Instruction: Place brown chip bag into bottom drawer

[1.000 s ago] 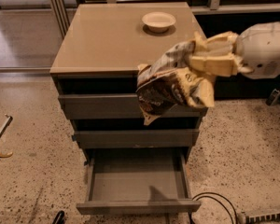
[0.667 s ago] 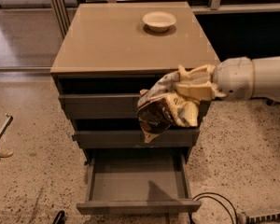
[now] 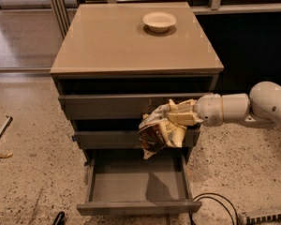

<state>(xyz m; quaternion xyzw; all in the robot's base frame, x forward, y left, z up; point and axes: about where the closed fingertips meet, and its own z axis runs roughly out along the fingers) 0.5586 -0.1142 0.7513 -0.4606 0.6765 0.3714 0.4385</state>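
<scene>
My gripper point(image 3: 180, 118), in front of the cabinet point(image 3: 122, 41), has its jaws half buried in the bag point(image 3: 155, 134) they clamp. The bag covers part of the back of the drawer point(image 3: 138, 206). My arm point(image 3: 267, 102) is cut off at the right edge.

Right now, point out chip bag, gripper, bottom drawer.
chip bag point(image 3: 155, 132), camera view, crumpled middle.
gripper point(image 3: 174, 117), camera view, between fingertips, at the bag's top.
bottom drawer point(image 3: 138, 206), camera view, front panel.

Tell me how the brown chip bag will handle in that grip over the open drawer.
Probably floppy: the brown chip bag hangs crumpled and sagging from the pincer, which is clamped on it above the bottom drawer. Likely light, since it dangles from one pinched edge. Its shiny foil may be slippery.
</scene>
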